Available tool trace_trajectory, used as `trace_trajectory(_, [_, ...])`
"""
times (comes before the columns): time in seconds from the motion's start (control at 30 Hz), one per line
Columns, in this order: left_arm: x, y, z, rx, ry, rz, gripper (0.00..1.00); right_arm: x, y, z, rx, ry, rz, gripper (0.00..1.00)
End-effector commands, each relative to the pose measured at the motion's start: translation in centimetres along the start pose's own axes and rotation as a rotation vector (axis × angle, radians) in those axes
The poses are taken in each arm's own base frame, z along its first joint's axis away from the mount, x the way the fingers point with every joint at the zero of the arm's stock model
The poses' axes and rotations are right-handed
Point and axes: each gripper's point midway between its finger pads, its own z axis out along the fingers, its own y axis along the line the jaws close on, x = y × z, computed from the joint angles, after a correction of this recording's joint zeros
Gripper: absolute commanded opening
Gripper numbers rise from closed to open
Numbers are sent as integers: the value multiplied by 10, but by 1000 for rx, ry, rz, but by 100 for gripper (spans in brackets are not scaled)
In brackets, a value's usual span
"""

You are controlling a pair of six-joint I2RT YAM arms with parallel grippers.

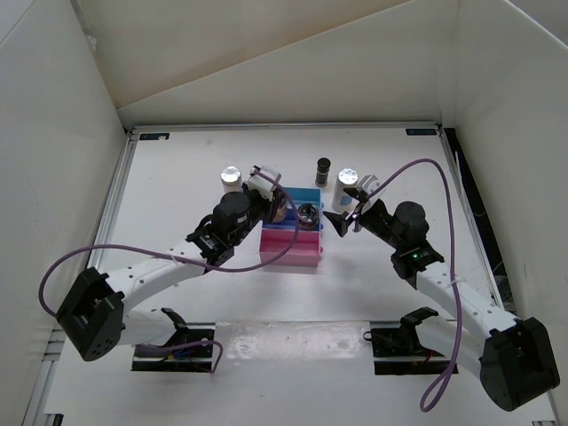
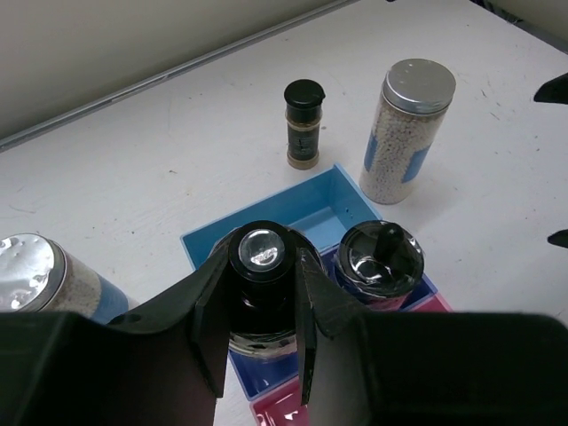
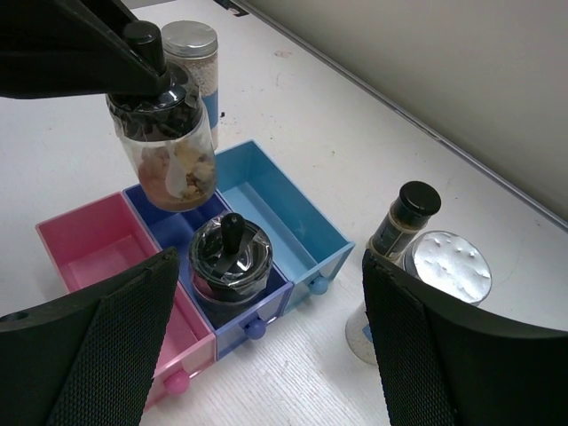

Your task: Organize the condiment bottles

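Note:
My left gripper [image 2: 262, 297] is shut on a clear short jar with a dark top [image 2: 264, 249] and holds it lifted above the dark-blue middle compartment of the stepped rack [image 3: 297, 217]. A second clear jar [image 3: 229, 263] stands in that same compartment, nearer the rack's right end. My right gripper [image 3: 271, 342] is open and empty, just right of the rack. The slim dark bottle [image 1: 323, 169] and a white silver-lidded shaker [image 1: 347, 180] stand on the table behind the rack's right end. The other white shaker [image 1: 231, 176] stands behind its left end.
The rack [image 1: 288, 241] has a light-blue rear compartment and a pink front compartment [image 3: 89, 248], both with nothing in them. White walls enclose the table [image 1: 177, 160] on three sides. Purple cables loop off both arms.

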Motion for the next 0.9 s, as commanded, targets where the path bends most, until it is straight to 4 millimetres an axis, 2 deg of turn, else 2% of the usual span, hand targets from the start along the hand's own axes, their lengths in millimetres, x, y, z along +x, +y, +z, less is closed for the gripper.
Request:
trace_trajectory(0.0, [-35, 2, 5, 15, -104, -41, 1, -13, -1, 0, 0, -52, -11, 85])
trace_trajectory(0.13, [-27, 5, 11, 14, -92, -91, 1, -11, -2, 0, 2, -47, -8, 85])
trace_trajectory(0.6, [-9, -5, 20, 43, -57, -113, 1, -6, -7, -1, 9, -43, 8, 85])
trace_trajectory(0.87, [18, -13, 21, 53, -30, -39, 1, -5, -9, -2, 15, -45, 10, 85])
